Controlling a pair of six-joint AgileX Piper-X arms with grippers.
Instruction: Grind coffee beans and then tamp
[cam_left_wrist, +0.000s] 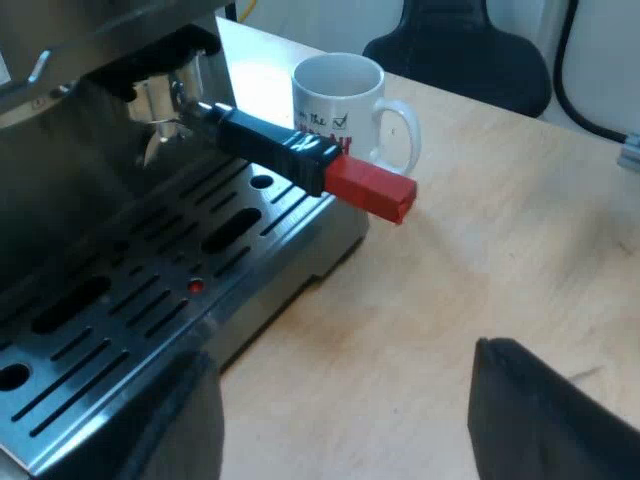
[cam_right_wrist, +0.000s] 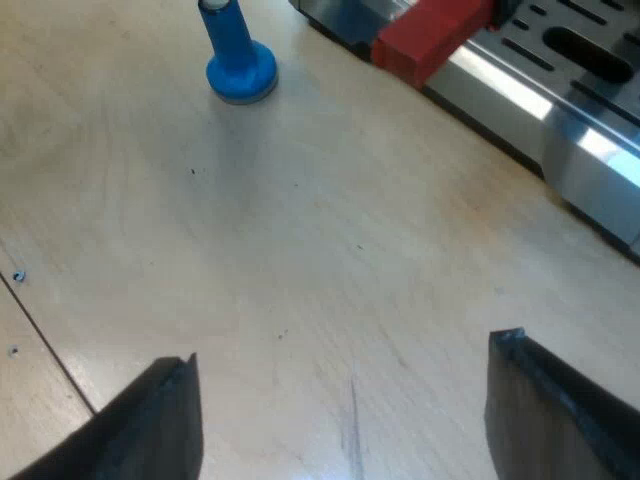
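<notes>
Left gripper (cam_left_wrist: 340, 400), right gripper (cam_right_wrist: 348, 350) gaped wide, empty. Clumsy grab at holder handle (cam_left_wrist: 300, 155) risked knocking mug (cam_left_wrist: 340, 100) close by.

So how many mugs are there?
1. The white mug stands on the table beside the machine's drip tray, near the holder's red handle end. Others could be hidden.

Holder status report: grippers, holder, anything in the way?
Left gripper open, empty. Right gripper open, empty. Holder in machine front, red end out. Mug close by it; tamper upright on table.
</notes>
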